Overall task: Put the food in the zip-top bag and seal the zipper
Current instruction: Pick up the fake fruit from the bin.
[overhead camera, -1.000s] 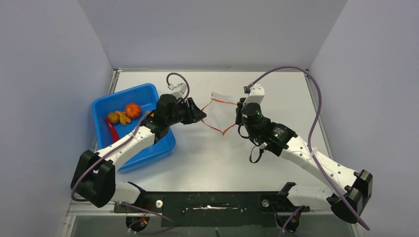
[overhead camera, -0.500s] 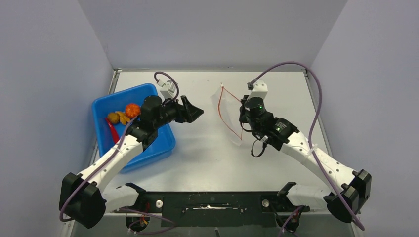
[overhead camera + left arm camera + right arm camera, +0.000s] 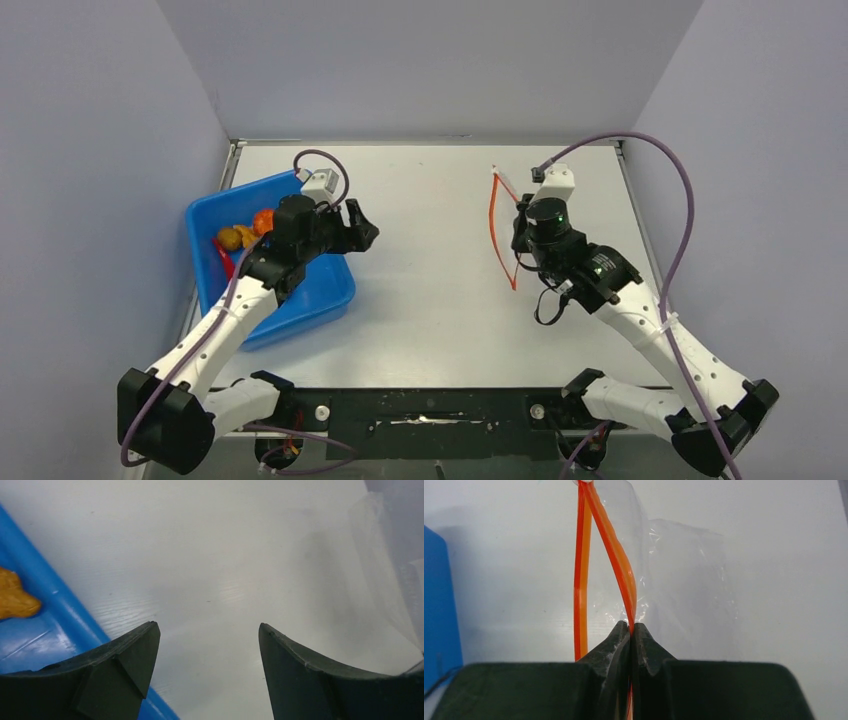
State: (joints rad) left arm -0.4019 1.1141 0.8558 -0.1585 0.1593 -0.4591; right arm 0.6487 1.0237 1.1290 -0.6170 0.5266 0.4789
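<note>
Two arms: left arm (image 3: 225, 315), right arm (image 3: 645, 315). Two grippers: left gripper (image 3: 364, 228), right gripper (image 3: 630, 626). Two purple cables (image 3: 318, 153) (image 3: 690, 215), one per arm. One table (image 3: 430, 300). Three plain walls (image 3: 430, 60). One blue tray (image 3: 318, 292). One clear bag (image 3: 684, 580), with two orange zipper strips (image 3: 582, 555) (image 3: 619, 565) at its mouth. In the tray: one orange fruit (image 3: 263, 221), one red chili (image 3: 222, 255), one yellow-brown lump (image 3: 229, 238), perhaps a second half hidden behind the left arm.
</note>
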